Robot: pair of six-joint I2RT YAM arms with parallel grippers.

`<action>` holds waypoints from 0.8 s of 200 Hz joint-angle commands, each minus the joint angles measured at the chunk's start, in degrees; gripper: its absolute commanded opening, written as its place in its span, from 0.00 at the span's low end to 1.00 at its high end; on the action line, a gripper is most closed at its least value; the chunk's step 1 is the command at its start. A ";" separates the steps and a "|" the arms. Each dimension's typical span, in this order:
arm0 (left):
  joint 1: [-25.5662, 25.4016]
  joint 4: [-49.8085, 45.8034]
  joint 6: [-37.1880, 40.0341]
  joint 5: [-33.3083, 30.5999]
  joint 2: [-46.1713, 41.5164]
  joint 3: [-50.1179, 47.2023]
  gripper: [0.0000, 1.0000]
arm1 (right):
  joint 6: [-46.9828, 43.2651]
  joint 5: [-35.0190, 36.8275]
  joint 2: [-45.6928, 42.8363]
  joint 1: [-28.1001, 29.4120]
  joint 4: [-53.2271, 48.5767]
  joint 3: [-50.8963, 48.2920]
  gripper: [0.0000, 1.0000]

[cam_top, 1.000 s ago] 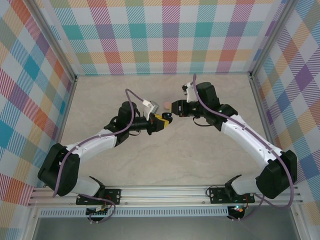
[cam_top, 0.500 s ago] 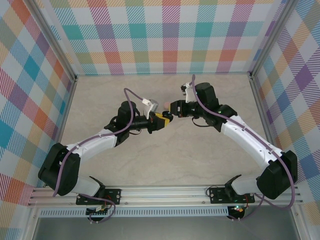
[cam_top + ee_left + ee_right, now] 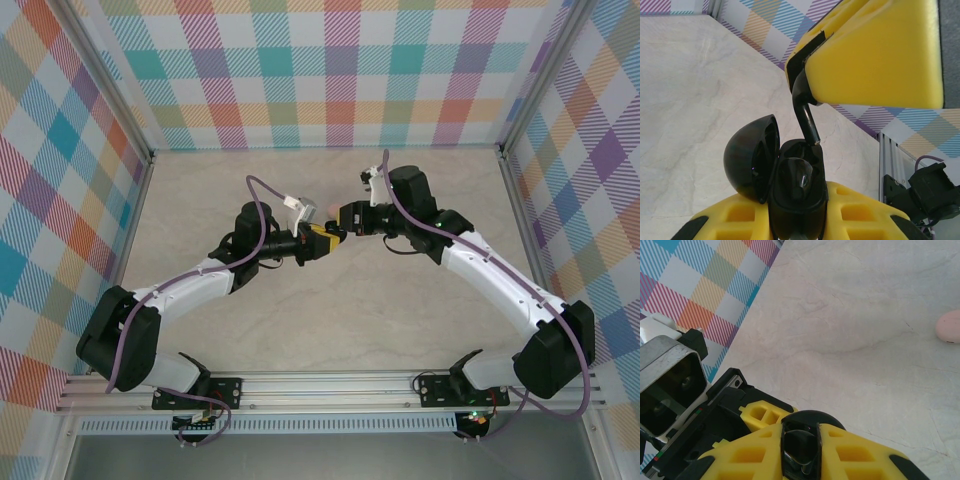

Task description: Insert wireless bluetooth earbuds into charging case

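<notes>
A black charging case (image 3: pixel 796 200) stands with its lid (image 3: pixel 751 157) swung open to the left, and my left gripper (image 3: pixel 797 222) is shut on its body. One black earbud (image 3: pixel 799 176) sits in the case's near slot. My right gripper (image 3: pixel 800 442) is shut on a second black earbud (image 3: pixel 801 444). In the left wrist view that held earbud's stem (image 3: pixel 806 114) points down, and its tip is at the case's far slot. The two grippers meet above mid-table, left gripper (image 3: pixel 322 241) against right gripper (image 3: pixel 344 222). No whitish earbud is in view.
A pale pink rounded object (image 3: pixel 949 326) lies on the marble-patterned table, just behind the grippers (image 3: pixel 331 209). Checked walls with aluminium posts (image 3: pixel 887 160) enclose the table on three sides. Purple cables loop over both arms.
The right gripper has edged a little left toward the left gripper, bringing the held earbud closer to the open case. The left arm has hardly moved.
</notes>
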 commanded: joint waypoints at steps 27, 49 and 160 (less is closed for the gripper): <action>-0.80 3.32 -1.77 0.92 -0.19 0.74 0.19 | -1.56 -0.93 -0.40 0.62 1.73 -0.47 0.23; -0.80 3.27 -1.89 0.92 -0.37 0.90 0.19 | -1.50 -0.93 -0.31 0.65 1.79 -0.61 0.23; -0.80 2.97 -1.96 0.53 -0.90 1.10 0.19 | -1.61 -1.99 0.74 0.90 1.71 -0.18 0.24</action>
